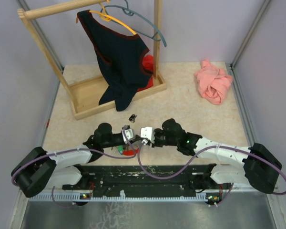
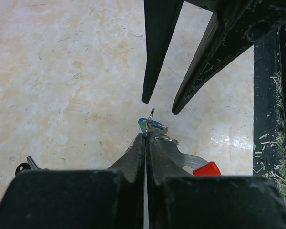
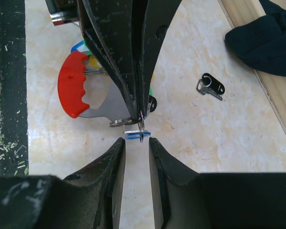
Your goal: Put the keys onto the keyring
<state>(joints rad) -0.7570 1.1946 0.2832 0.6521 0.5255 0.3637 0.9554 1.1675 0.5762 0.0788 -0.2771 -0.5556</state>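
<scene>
Left end effector (image 3: pixel 139 113) is clamped on thin silvery metal keyring (image 3: pixel 141 125); small blue-headed key (image 3: pixel 132 135) lies crosswise just ahead of right end effector (image 3: pixel 136 143), whose fingers stand apart.

Keys (image 3: pixel 133 135) between left pincer (image 2: pixel 146 136) and right pincer (image 3: pixel 136 143), loose key (image 1: pixel 132 117) just behind, rack (image 1: pixel 86 102) far left, cloth (image 1: pixel 213 82) far right
</scene>
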